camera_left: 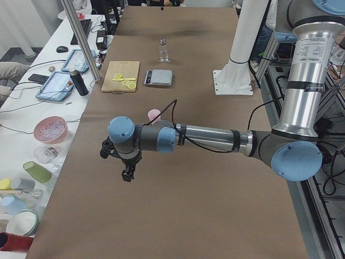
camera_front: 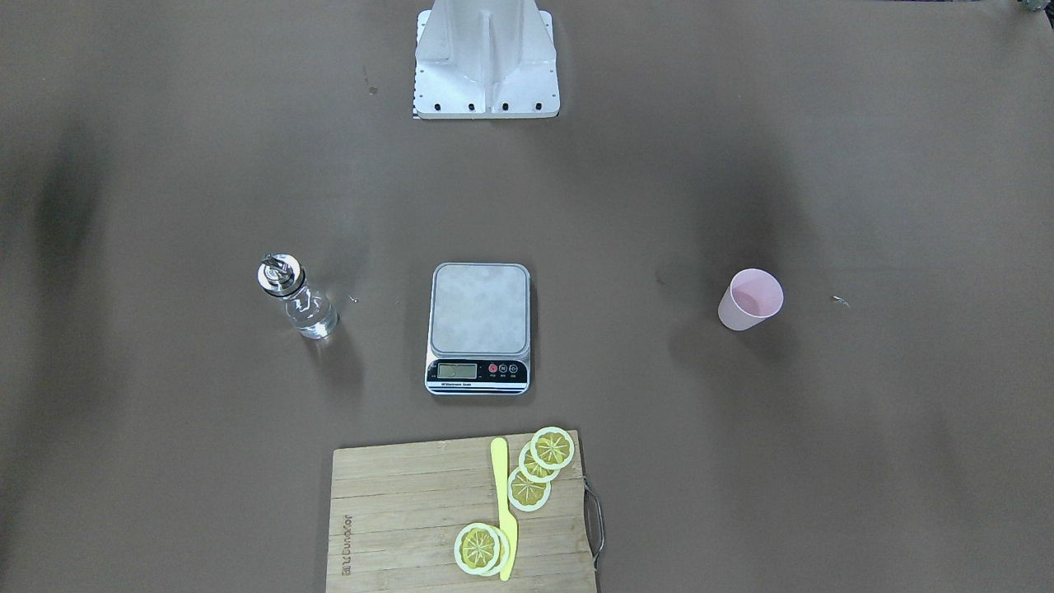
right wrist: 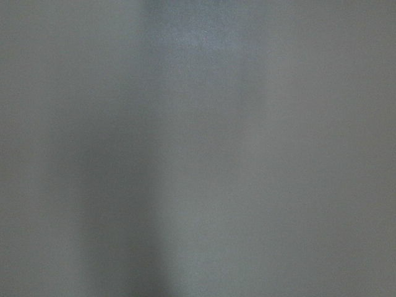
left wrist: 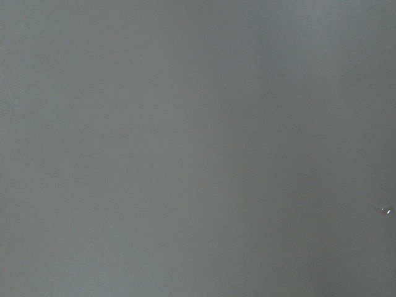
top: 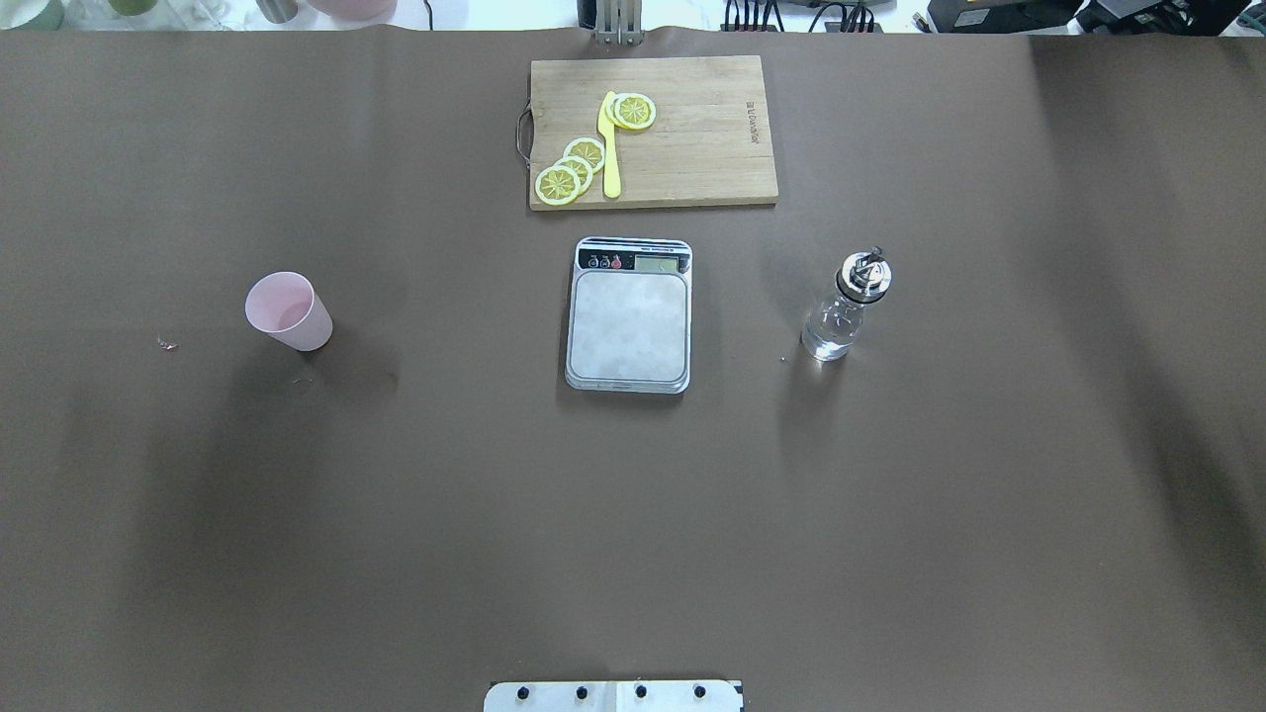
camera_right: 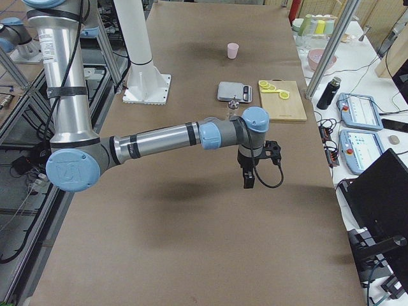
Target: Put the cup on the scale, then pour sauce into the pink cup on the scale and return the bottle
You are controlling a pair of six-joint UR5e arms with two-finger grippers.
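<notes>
- Left gripper [camera_left: 128,174]: it hangs fingers-down over the bare brown table cover [top: 633,554] on the cup's side, holding nothing. It shows only in the side view, so I cannot tell whether its jaws are parted or closed.
- Small pale pink plastic tumbler [top: 289,311]: this cup stands upright on the table, well apart from the scale. The first step looks not yet begun. The next move probably falls to the left arm, which would come down, grip the cup's tapered wall and set it upright at the middle of the platform.
- Flat silver-grey kitchen scale with a black button strip [top: 629,326]: it sits at the centre with a bare platform. The LCD shows no digits I can read, and the white print under it is too small.
- Wooden cutting board [top: 692,148]: it lies just beyond the scale, carrying lemon slices [top: 569,173] and a yellow plastic knife [top: 609,148]. The burned-in brand mark is too small to read reliably.
- Small clear glass bottle with a silver pourer cap [top: 841,314]: it stands upright, well to the right of the scale, with the colourless sauce [top: 829,338] inside. It carries no label.
- Right gripper [camera_right: 248,180]: it hangs empty over bare table, near the bottle's side. I cannot tell how its jaws stand.
</notes>
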